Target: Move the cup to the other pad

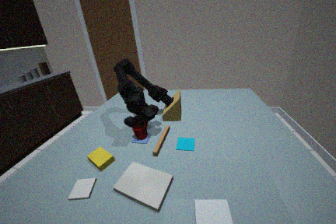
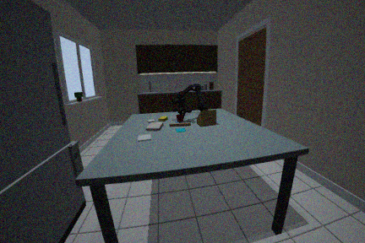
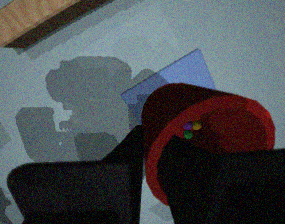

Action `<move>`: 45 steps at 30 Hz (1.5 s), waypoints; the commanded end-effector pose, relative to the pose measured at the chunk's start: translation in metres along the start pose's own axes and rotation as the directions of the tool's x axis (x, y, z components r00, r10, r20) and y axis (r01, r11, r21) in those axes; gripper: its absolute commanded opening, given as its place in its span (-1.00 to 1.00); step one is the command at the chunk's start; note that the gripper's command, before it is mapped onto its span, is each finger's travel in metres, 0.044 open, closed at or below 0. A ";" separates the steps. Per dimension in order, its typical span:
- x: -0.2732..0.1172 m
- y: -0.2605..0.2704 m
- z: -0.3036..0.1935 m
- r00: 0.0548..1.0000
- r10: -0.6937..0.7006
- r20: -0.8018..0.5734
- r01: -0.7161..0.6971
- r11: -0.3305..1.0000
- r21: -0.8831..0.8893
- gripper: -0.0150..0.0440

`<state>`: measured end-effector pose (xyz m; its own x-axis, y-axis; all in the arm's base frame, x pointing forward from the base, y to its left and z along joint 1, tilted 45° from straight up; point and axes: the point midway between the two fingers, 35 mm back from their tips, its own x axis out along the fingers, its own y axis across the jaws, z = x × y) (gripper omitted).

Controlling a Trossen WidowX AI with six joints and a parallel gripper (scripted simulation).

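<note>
Nearest the top camera, a white sheet (image 1: 213, 211) is cut off by the lower frame edge, with a larger white slab (image 1: 143, 184) and a small white tile (image 1: 82, 188) beside it on the table (image 1: 249, 143). Farther back lie a yellow block (image 1: 100, 157), a cyan pad (image 1: 185, 144) and a wooden stick (image 1: 161, 139).

Behind those, the red cup (image 3: 208, 131) stands on the blue pad (image 3: 180, 80), which it largely covers in the top view. The gripper (image 3: 150, 167) is clamped on the cup's rim, one finger inside the wall and one outside. Both fingers run off the bottom of the wrist view, and their dark bulk hides the near part of the cup. Marbles (image 3: 192, 129) show as a small coloured cluster inside; their number is hard to make out.

A wooden wedge (image 1: 173, 107) sits in front of the arm's base. In the exterior view all this is too small and dim to read.
</note>
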<state>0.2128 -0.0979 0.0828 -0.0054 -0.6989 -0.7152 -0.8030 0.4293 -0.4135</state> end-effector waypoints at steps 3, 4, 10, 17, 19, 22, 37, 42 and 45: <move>-0.016 -0.001 0.002 1.000 -0.002 0.005 0.002 1.000 0.005 -0.49; -0.019 -0.001 0.002 1.000 -0.002 0.005 0.002 1.000 0.005 -0.49; -0.037 -0.001 0.002 1.000 -0.003 0.002 0.003 1.000 0.003 -0.49; -0.044 0.000 0.001 1.000 -0.004 0.000 0.004 1.000 0.002 -0.49; -0.044 0.000 0.001 1.000 -0.004 0.000 0.004 1.000 0.002 -0.49; -0.042 0.000 0.000 1.000 -0.006 -0.004 0.006 1.000 -0.004 -0.49; -0.042 0.001 0.003 1.000 -0.006 -0.003 0.006 1.000 -0.004 -0.49; -0.042 0.004 0.012 1.000 -0.005 -0.001 0.005 1.000 -0.002 -0.49; -0.042 0.007 0.018 1.000 -0.004 0.000 0.004 1.000 -0.001 -0.49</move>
<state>0.2165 -0.0604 0.1058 0.0018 -0.7038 -0.7104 -0.8047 0.4207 -0.4189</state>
